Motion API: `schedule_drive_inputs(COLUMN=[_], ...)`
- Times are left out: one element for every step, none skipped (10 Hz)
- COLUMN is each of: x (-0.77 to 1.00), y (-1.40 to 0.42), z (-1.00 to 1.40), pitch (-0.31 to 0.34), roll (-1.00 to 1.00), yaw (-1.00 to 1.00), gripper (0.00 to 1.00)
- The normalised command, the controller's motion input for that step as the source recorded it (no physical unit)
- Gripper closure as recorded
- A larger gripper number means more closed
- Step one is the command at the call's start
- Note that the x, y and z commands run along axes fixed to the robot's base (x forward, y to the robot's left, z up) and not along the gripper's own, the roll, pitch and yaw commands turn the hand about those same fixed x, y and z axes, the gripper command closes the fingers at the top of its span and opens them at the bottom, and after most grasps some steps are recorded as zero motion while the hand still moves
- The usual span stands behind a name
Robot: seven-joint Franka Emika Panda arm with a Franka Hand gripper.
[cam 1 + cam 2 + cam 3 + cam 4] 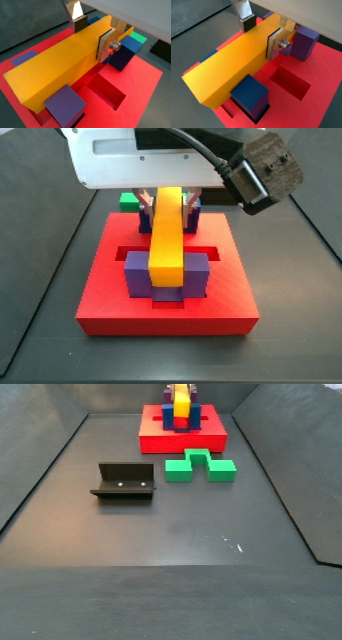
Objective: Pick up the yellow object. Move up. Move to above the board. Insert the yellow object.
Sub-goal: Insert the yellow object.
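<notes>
My gripper (92, 34) is shut on the yellow object (57, 65), a long yellow bar with orange sides, with a silver finger pressed on each long side. The same grip shows in both wrist views, gripper (262, 33) on bar (231, 65). The bar hangs over the red board (167, 318), running front to back along its middle. Its near end lies between the uprights of the purple block (138, 280) and its far end is at the dark-blue block (123, 56). Whether the bar touches the board I cannot tell. An open recessed slot (110, 92) shows beside the bar.
A green block (201, 466) lies on the dark floor in front of the board (183, 436). The fixture (123, 481) stands to the left of the green block. Dark walls enclose the floor on both sides.
</notes>
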Motion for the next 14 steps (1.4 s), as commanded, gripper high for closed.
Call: schedule_drive_inputs(x=[0.0,-0.1,-0.14,0.0,0.0,0.0,-0.03,-0.13,-0.02,0.0,0.01,0.0,-0.07,-0.2], y=[0.0,0.0,-0.07,-0.11,-0.16,-0.2,-0.12,0.0,0.2,0.38,0.4,0.3,0.0,-0.16], z=[-0.41,-0.56,-0.6,-0.49,-0.43,-0.3,-0.33,-0.29,-0.24,-0.05,0.0,0.0,-0.17,-0.23], pitch=[0.0,0.019,0.013,0.0,0.0,-0.003,0.0,0.0,0.0,-0.004,0.0,0.0,0.0,0.0], roll=[0.04,0.11,0.13,0.08,0.04,0.0,0.04,0.13,0.11,0.03,0.0,0.01,0.1,0.28], yaw=[0.0,0.0,0.0,0.0,0.0,0.0,0.0,0.0,0.0,0.0,0.03,0.04,0.0,0.0], gripper=[1.0,1.0,1.0,1.0,1.0,1.0,1.0,1.0,1.0,1.0,1.0,1.0,1.0,1.0])
